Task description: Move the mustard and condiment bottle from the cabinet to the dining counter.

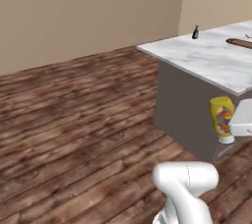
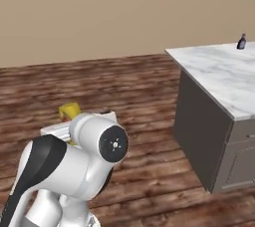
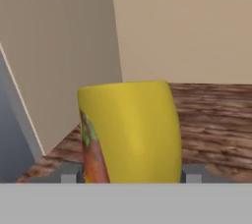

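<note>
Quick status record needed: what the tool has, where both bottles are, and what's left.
tool: shut on the yellow squeeze mustard bottle, one finger at each side
mustard position: in the air beside the grey base of the white marble dining counter, not set down
small dark condiment bottle: upright on the counter, near its far corner
other on counter: long brown object at the right edge
remaining: mustard onto the slab

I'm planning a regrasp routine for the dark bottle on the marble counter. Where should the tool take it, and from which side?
The condiment bottle stands upright near the far corner of the dining counter, with nothing close around it. Probably best to take it across the wider body below the narrow neck, approaching level from the side. At this distance its details are too small to judge more. The tool is now closed on the mustard.
</note>
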You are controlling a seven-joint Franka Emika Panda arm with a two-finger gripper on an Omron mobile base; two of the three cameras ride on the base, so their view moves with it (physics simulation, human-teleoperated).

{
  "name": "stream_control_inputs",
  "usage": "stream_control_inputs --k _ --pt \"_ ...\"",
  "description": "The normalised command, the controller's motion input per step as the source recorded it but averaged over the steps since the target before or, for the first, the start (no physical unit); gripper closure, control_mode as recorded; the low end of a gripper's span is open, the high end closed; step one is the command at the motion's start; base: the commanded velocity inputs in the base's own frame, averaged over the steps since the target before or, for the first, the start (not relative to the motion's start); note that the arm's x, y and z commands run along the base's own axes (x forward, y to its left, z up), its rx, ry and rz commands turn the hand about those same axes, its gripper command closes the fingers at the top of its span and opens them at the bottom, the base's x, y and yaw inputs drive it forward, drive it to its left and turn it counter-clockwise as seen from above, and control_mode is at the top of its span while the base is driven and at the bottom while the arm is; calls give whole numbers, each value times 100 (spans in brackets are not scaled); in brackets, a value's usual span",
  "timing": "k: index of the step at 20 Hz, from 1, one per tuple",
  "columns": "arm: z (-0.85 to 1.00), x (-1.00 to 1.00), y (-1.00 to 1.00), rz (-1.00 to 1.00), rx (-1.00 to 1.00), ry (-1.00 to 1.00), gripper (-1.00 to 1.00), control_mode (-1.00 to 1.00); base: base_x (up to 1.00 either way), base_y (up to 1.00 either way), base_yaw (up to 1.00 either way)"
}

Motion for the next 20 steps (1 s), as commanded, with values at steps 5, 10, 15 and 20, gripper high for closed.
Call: stream_control_inputs --k 5,10,15,20 --pt "0 0 0 0 0 0 100 100 100 34 -25" --pt "0 0 0 0 0 0 100 100 97 48 -28" --pt "0 0 0 0 0 0 100 100 93 64 -32" --pt "0 0 0 0 0 0 100 100 90 68 -33"
